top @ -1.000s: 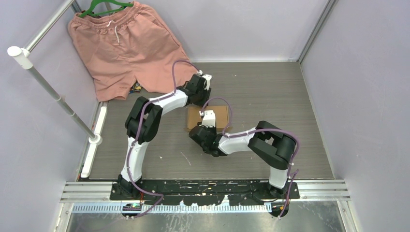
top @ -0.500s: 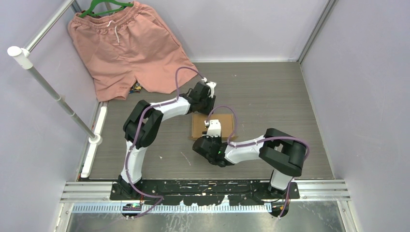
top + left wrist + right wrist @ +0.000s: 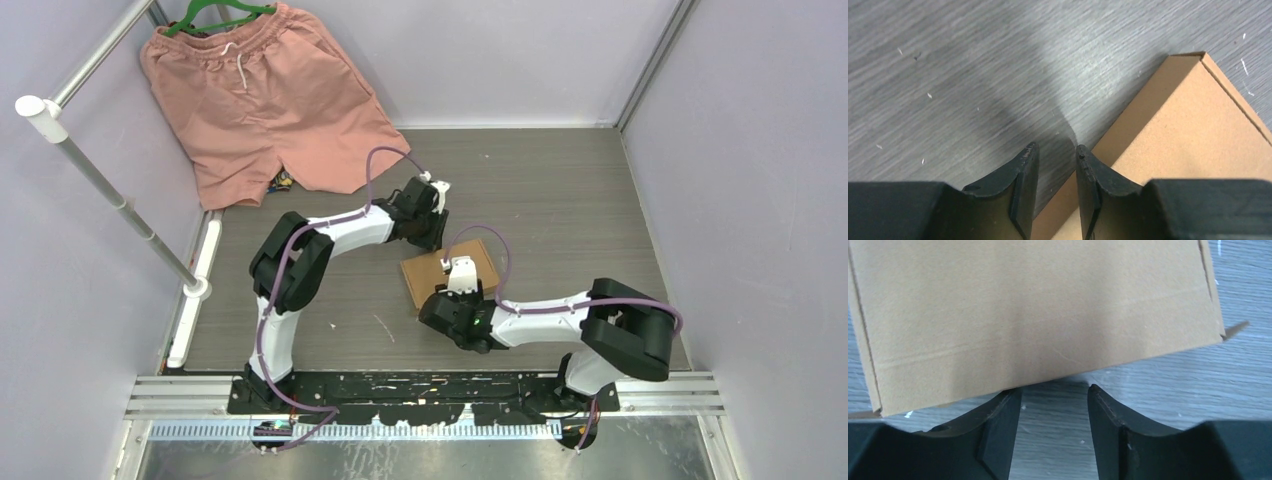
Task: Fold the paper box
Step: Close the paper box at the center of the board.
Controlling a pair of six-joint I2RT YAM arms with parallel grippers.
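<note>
The paper box [image 3: 425, 280] is a shut brown cardboard box lying flat and turned at an angle in the middle of the table. My left gripper [image 3: 432, 238] hovers at the middle of its far edge. In the left wrist view the left gripper [image 3: 1054, 148] stands open by a narrow gap, one fingertip [image 3: 1083, 156] over the edge of the box [image 3: 1193, 135], nothing pinched. My right gripper [image 3: 458, 292] is at the near side. In the right wrist view the right gripper [image 3: 1054, 390] is open over bare table, one fingertip [image 3: 1010, 396] just at the near edge of the box [image 3: 1038, 310].
Salmon-pink shorts [image 3: 260, 95] hang on a green hanger at the back left. A white pole [image 3: 110, 190] slants along the left side. Grey walls close the table in on three sides, and a metal rail [image 3: 420, 385] runs along the near edge.
The box has slid toward the near right and turned. The right arm drew back the same way and its jaws widened. The left gripper followed the box toward the near side.
</note>
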